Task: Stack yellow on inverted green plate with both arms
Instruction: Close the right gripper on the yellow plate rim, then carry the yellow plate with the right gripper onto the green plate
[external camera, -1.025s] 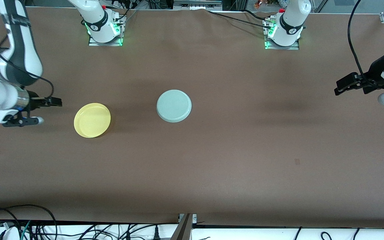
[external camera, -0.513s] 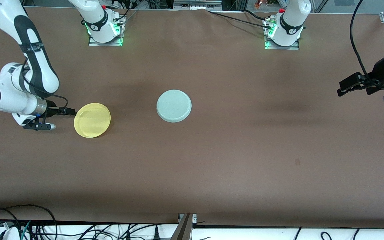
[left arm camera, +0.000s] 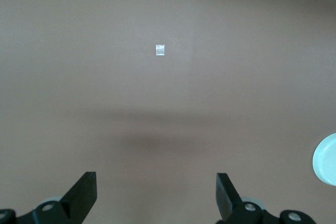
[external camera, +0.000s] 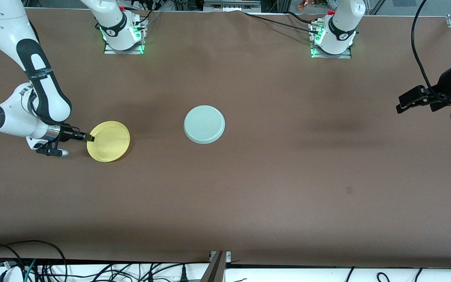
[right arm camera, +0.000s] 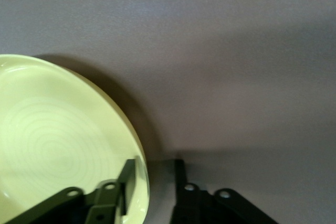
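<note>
The yellow plate (external camera: 110,141) lies right side up on the brown table toward the right arm's end. My right gripper (external camera: 90,137) is low at its rim on the side toward the right arm's end of the table. In the right wrist view one finger (right arm camera: 128,174) sits inside the yellow plate (right arm camera: 58,140) and the other (right arm camera: 179,169) outside, astride the rim with a gap left; the gripper (right arm camera: 155,170) is closing. The green plate (external camera: 204,124) lies near the table's middle, flat underside up. My left gripper (external camera: 399,103) waits open and empty above the left arm's end of the table (left arm camera: 156,182).
The two arm bases (external camera: 123,35) (external camera: 333,39) stand at the table's back edge. A small tape mark (external camera: 349,190) lies on the cloth, also in the left wrist view (left arm camera: 160,50). The green plate's edge shows in the left wrist view (left arm camera: 326,159). Cables hang along the front edge.
My right arm has swung in and down toward the yellow plate, and its fingers now straddle the rim. The left arm and both plates have hardly moved.
</note>
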Motion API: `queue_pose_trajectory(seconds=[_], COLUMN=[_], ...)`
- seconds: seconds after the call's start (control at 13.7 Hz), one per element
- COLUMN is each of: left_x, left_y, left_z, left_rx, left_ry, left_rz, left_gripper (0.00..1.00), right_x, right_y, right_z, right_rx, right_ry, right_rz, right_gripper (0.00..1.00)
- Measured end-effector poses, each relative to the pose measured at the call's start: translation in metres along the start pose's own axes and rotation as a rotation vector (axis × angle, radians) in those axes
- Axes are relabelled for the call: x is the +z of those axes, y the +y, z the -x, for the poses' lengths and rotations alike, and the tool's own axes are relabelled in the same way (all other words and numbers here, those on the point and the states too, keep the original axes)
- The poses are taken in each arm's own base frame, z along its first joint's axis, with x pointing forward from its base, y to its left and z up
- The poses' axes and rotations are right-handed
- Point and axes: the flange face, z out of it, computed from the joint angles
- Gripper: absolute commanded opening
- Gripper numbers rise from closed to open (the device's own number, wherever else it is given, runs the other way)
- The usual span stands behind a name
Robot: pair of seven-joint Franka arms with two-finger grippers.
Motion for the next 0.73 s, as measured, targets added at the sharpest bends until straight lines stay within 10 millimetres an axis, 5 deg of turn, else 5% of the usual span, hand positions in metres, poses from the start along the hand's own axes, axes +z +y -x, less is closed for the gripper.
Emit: queue_pose_trajectory(seconds=[0.44,0.73], left_x=[0.001,-0.002], left_y=[0.000,-0.001], left_z=[-0.001,-0.001], left_rx=[0.000,-0.002], left_ry=[-0.002,0.006], left_rz=[0.000,0.000], left_gripper=[1.00,1.00], right_x=[-0.015,-0.074], right_y=[-0.012,-0.067], right_z=[-0.009,-0.027], right_rx=[-0.022,-0.131], right_ry=[-0.008,-0.157], right_rz=[-0.024,-0.104], right_gripper=[0.00,0.00])
